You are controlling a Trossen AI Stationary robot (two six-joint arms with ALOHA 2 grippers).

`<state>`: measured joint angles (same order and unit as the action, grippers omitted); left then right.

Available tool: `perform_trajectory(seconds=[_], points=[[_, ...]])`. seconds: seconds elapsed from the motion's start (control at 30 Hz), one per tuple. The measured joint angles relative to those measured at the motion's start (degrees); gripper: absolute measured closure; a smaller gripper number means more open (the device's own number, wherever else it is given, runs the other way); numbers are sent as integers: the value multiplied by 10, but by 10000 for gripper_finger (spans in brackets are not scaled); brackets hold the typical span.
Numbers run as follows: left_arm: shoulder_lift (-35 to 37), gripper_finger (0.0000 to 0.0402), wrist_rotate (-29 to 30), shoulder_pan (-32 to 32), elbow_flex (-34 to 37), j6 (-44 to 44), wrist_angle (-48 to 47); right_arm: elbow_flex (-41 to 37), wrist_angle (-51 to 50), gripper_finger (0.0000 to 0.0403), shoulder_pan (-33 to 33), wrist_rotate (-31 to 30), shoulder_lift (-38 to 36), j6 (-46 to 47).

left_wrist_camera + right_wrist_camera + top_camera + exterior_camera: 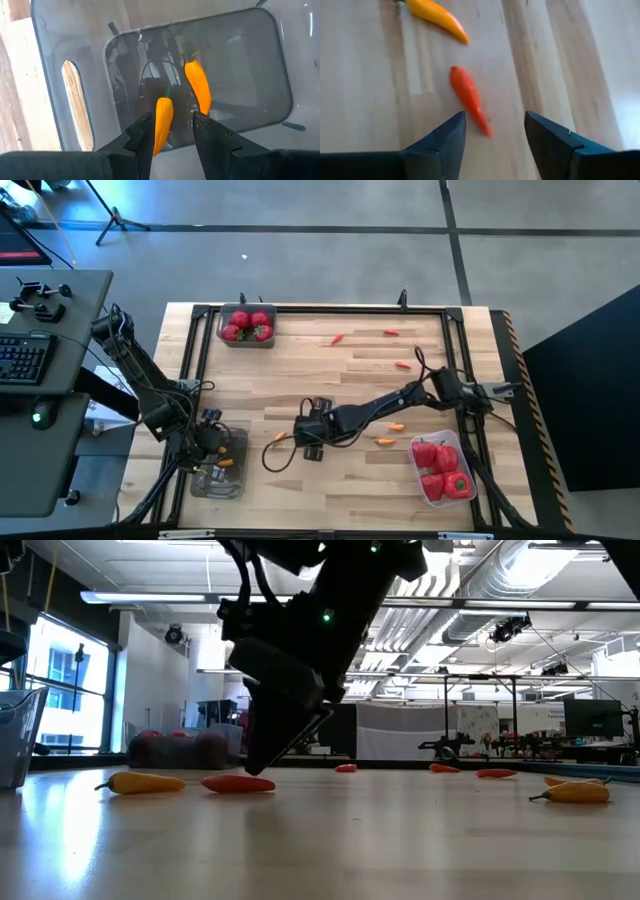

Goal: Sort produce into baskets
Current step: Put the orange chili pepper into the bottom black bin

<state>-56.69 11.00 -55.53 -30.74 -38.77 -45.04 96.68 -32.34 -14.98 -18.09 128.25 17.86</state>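
Note:
My left gripper (218, 463) is open, pointing down over the clear tub (238, 480) at the near left. A slim orange piece (163, 117) shows between its fingers, and a second orange piece (198, 86) lies on the tub's floor. My right gripper (300, 438) is open and low over the table's middle. A slim red piece (467, 100) lies on the wood just ahead of its fingers (238, 783). An orange piece (437, 15) lies beyond it (280, 437). My left gripper has the orange piece's lower end (157, 146) against the inner side of one finger (142, 137). The other finger (207, 132) stands apart from it. The fingers point down into the tub. I cannot tell whether the piece rests on the tub's floor.
A tub of round red fruits (247, 325) stands at the far left. A tub of red bell peppers (442, 470) stands at the near right. Loose slim pieces lie far right (338, 338) (390, 332) (403, 364) and under the right arm (397, 426) (385, 442).

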Motion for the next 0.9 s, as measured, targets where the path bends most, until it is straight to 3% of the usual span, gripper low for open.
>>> perform_trajectory(seconds=[0.17,0.4,0.7,0.9], points=[[0,284,0,0,-4,0,-2,0,2,225,15,51,0,-34],[0,284,-17,0,-39,29,-1,-31,32,278,21,95,0,-58],[1,284,-2,40,-54,55,0,-57,105,392,16,97,-2,-33],[1,293,-1,102,-54,105,35,-57,239,389,-9,63,-9,-9]])
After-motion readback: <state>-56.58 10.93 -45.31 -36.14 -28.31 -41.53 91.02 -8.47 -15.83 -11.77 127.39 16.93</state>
